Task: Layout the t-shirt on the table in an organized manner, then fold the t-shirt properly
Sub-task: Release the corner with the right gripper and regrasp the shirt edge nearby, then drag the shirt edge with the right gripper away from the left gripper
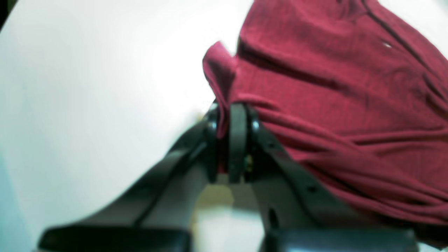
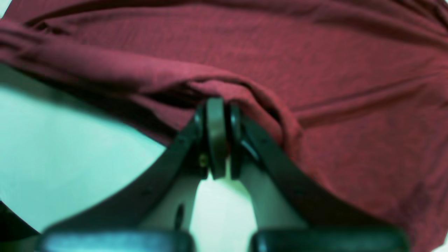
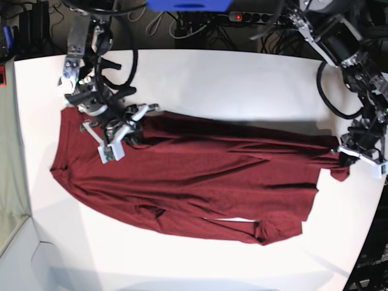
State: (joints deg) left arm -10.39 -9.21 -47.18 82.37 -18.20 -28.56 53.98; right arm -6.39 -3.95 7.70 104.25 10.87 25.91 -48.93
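Between the two hands, shirt: the t-shirt [image 3: 194, 176] lies stretched across the counter [image 3: 242, 79], rumpled, its upper edge doubled over.
Left hand [image 1: 232, 115]: clamped tight on one cloth end.
Right hand [image 2: 217, 108]: pinched closed on the opposite edge.
Progress: spreading under way, not flat; folding not begun.
Writing: none readable.

The dark maroon t-shirt [image 3: 194, 182] lies stretched lengthwise across the white table [image 3: 230, 79], wrinkled, its upper edge bunched.
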